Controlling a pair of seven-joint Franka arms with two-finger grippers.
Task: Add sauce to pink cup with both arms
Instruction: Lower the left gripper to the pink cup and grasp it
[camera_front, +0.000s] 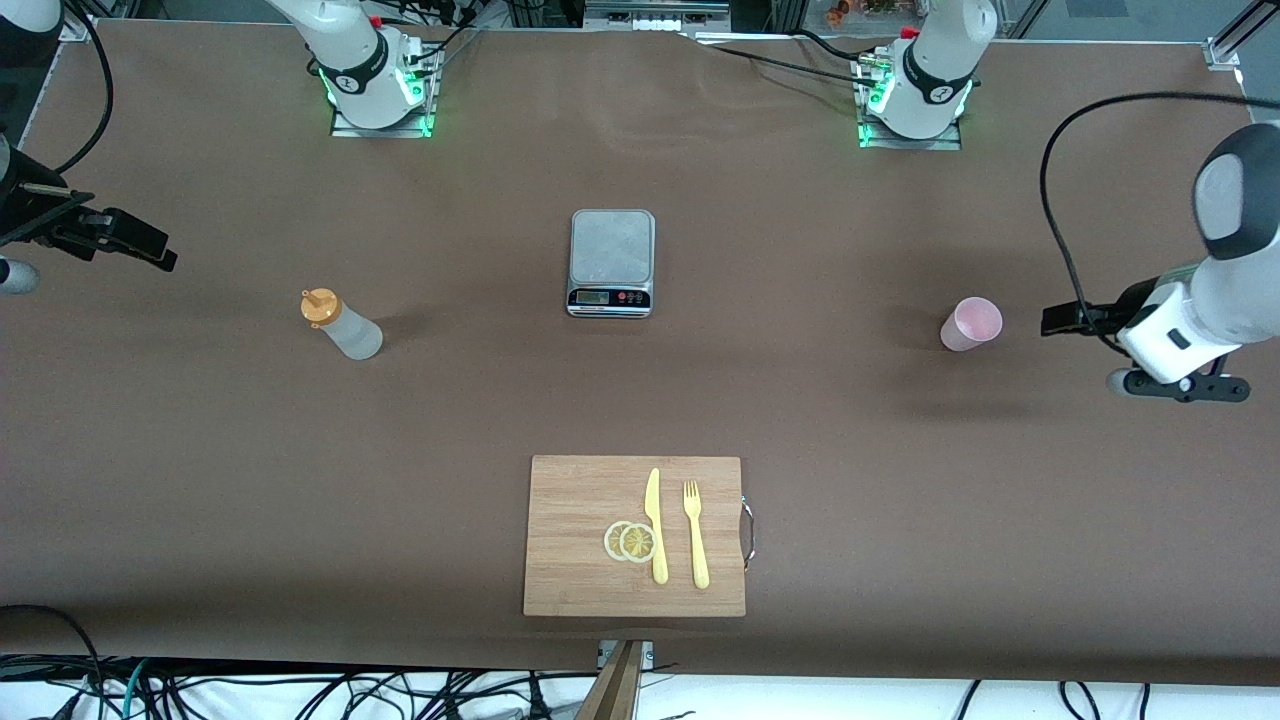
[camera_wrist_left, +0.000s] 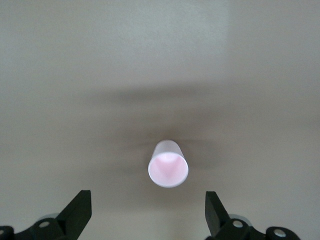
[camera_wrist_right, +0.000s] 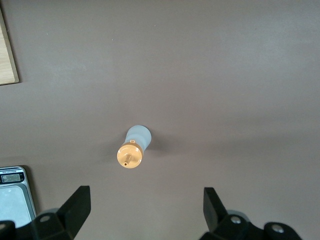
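The sauce (camera_front: 342, 325) stands upright on the tabletop (camera_front: 800, 420) toward the right arm's end, its orange cap (camera_wrist_right: 130, 156) on. The right gripper (camera_wrist_right: 145, 210) hangs above it with its fingers (camera_wrist_right: 77, 205) spread wide and holding nothing; the bottle sits just ahead of the gap between them, touched by neither.

The pink cup (camera_front: 971, 324) stands upright, mouth open, toward the left arm's end. The left gripper (camera_wrist_left: 147, 212) is over the tabletop just beside it, fingers (camera_wrist_left: 80, 207) wide apart and bare, the cup ahead of the gap.

Between bottle and cup sits a grey scale (camera_front: 611, 262). Nearer the front camera lies a wooden cutting board (camera_front: 570, 510) bearing lemon slices (camera_front: 630, 541), a yellow knife (camera_front: 655, 525) and a yellow fork (camera_front: 695, 535).
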